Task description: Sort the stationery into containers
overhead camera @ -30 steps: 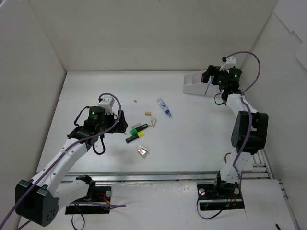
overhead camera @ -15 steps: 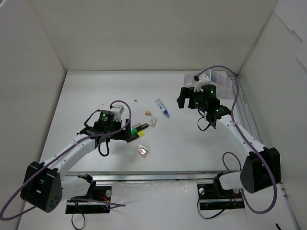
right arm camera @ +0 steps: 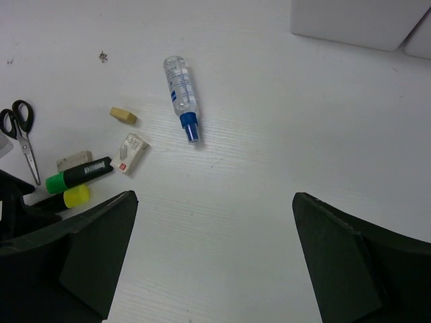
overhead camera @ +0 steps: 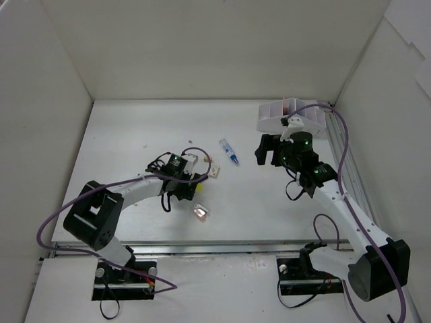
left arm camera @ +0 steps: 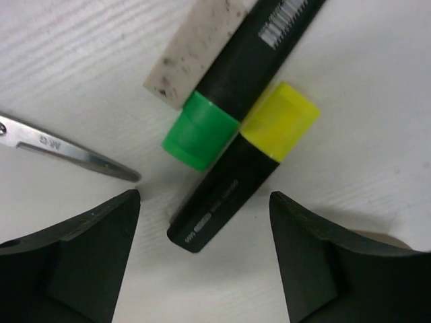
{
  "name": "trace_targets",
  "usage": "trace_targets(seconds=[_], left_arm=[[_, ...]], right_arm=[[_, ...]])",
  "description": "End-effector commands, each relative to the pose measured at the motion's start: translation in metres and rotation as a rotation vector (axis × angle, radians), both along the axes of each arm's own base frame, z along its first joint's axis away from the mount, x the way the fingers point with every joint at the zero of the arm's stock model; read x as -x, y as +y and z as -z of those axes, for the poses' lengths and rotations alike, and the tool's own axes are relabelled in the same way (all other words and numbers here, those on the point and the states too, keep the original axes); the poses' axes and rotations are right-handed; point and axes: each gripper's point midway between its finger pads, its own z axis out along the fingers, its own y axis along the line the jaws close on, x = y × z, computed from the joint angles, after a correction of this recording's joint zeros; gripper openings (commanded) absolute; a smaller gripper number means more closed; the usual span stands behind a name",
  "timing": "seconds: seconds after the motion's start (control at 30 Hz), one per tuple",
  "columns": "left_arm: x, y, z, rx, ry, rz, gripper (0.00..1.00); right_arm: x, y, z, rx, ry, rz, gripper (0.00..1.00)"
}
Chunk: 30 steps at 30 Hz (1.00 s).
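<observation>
My left gripper (overhead camera: 186,186) is open and low over two black markers. In the left wrist view the yellow-capped marker (left arm camera: 279,121) has its black end between my fingertips (left arm camera: 204,222), not touching either. The green-capped marker (left arm camera: 199,131) lies against it, next to a dirty white eraser (left arm camera: 192,50) and a scissors blade (left arm camera: 67,151). My right gripper (overhead camera: 267,149) is open and empty above the table (right arm camera: 214,202). A blue-tipped tube (right arm camera: 180,94) and a beige eraser (right arm camera: 123,116) lie ahead of it. The white organiser (overhead camera: 296,116) stands at the back right.
A small white box (right arm camera: 130,153) lies near the markers, and black-handled scissors (right arm camera: 20,128) lie to their left. A small clear, pinkish item (overhead camera: 201,212) lies nearer the front edge. White walls (overhead camera: 60,101) enclose the table on the left, back and right.
My left gripper has moved right and down onto the markers. My right gripper has left the organiser and moved toward the middle of the table.
</observation>
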Motion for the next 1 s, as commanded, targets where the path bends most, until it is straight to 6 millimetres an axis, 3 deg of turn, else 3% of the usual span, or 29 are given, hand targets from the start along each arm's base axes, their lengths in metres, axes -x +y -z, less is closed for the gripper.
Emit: trace_targets(seconds=[0.0, 0.13, 0.17, 0.27, 0.33, 0.47, 0.5, 0.63, 0.7, 0.8, 0.87, 0.9, 0.97], left_arm=[[-0.019, -0.009, -0.002, -0.034, -0.039, 0.007, 0.7], [-0.013, -0.021, 0.0, -0.062, -0.032, 0.054, 0.56], [-0.013, -0.02, 0.0, -0.066, -0.029, 0.053, 0.46], [-0.002, -0.026, -0.004, -0.077, -0.025, 0.072, 0.3], [0.007, -0.03, -0.005, -0.084, -0.024, 0.088, 0.25], [0.012, -0.034, -0.023, -0.063, -0.069, 0.086, 0.05], [0.014, -0.039, -0.027, -0.053, -0.08, 0.099, 0.04], [0.004, -0.045, -0.063, -0.044, -0.224, 0.086, 0.02], [-0.002, -0.053, -0.09, 0.01, -0.309, 0.098, 0.01], [-0.009, -0.061, -0.127, 0.098, -0.425, 0.109, 0.01], [-0.007, -0.066, -0.146, 0.143, -0.481, 0.129, 0.02], [-0.01, -0.068, -0.153, 0.159, -0.509, 0.123, 0.02], [-0.011, -0.07, -0.164, 0.188, -0.542, 0.126, 0.02]], right_arm=[[0.007, -0.003, -0.009, 0.004, -0.029, 0.007, 0.98], [0.016, -0.006, -0.013, 0.01, -0.035, 0.003, 0.98], [0.017, -0.007, -0.014, 0.012, -0.038, 0.009, 0.98], [0.021, -0.01, -0.019, 0.007, -0.049, 0.023, 0.98], [0.023, -0.01, -0.02, -0.003, -0.052, 0.024, 0.98], [0.026, -0.004, -0.018, -0.019, -0.038, -0.005, 0.98], [0.028, -0.001, -0.017, -0.03, -0.031, -0.013, 0.98], [0.034, 0.028, -0.01, -0.086, 0.012, -0.118, 0.98], [0.037, 0.044, -0.006, -0.136, 0.027, -0.153, 0.98], [0.039, 0.086, -0.027, -0.328, -0.034, -0.276, 0.98], [0.045, 0.107, -0.023, -0.444, -0.004, -0.317, 0.98], [0.042, 0.117, -0.038, -0.5, -0.058, -0.352, 0.98], [0.046, 0.136, -0.035, -0.573, -0.02, -0.362, 0.98]])
